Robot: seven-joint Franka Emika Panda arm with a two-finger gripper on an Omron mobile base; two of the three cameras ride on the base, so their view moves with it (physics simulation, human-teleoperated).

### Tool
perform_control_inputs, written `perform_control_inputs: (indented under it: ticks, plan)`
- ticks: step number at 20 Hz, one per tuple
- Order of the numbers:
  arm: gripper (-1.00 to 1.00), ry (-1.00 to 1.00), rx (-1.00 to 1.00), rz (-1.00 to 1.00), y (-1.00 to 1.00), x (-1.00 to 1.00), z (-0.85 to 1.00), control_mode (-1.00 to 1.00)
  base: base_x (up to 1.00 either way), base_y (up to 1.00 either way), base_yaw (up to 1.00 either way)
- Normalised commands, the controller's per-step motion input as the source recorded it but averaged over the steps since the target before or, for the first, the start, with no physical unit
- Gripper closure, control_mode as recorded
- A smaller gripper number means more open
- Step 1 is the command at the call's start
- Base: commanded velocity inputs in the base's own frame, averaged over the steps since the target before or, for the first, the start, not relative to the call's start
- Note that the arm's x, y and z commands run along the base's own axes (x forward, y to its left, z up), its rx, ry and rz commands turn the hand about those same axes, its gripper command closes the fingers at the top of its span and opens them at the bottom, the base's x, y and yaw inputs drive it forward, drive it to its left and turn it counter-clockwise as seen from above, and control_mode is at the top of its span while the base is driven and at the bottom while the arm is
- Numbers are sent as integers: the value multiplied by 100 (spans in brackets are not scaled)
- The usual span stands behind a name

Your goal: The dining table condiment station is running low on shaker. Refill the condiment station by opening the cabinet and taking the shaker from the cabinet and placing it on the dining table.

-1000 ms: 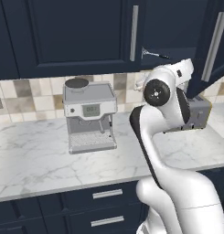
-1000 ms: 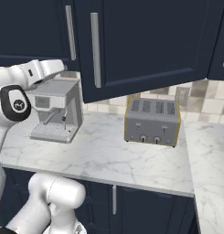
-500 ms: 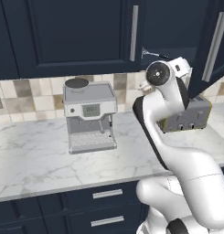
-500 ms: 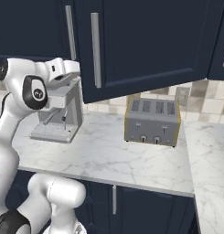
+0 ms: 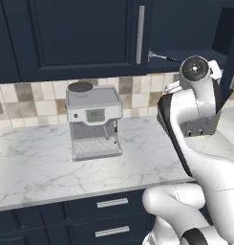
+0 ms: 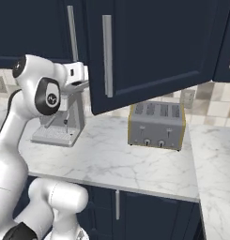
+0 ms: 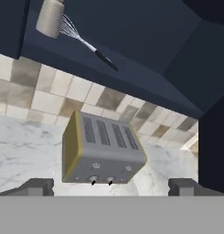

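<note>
Since a second ago the arm has shifted right and slightly up toward the open cabinet in the left base view; counter items haven't shifted. Gripper jaws are spread wide with nothing between them, both dark fingertips sitting at the bottom corners of the hand view. Cabinet door is swung open, hanging out over the counter in the right base view. Shaker sits on the cabinet shelf, at the top left of the hand view, pale and cylindrical, untouched. A wire whisk lies on the same shelf right beside it, wires toward the shaker and dark handle pointing away; can't tell whether they touch. From the left base view the whisk's metal wires and part of its dark handle show by the door edge. Toaster stands on the marble counter under the open cabinet, against the tiled backsplash, directly below the shelf. Coffee machine stands further left on the same counter, well apart from the toaster.
</note>
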Motion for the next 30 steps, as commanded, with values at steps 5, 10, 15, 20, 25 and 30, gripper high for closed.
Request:
perform_control_inputs:
  ticks: [5, 10, 15, 20, 25, 30]
  plan:
    - [-100, 0, 13, -4, -87, -64, 0, -100, 0, 0, 0]
    - [-100, 0, 15, -1, -99, -45, 0, -100, 0, 0, 0]
    - [-100, -2, 16, -1, -100, -41, 0, -100, 0, 0, 0]
    - [-100, -4, 14, -2, -100, -38, 0, -100, 0, 0, 0]
    - [-100, -8, 8, -2, -93, -35, 1, -100, 0, 0, 0]
    - [-100, -10, 2, -1, -28, -36, -2, -100, 0, 0, 0]
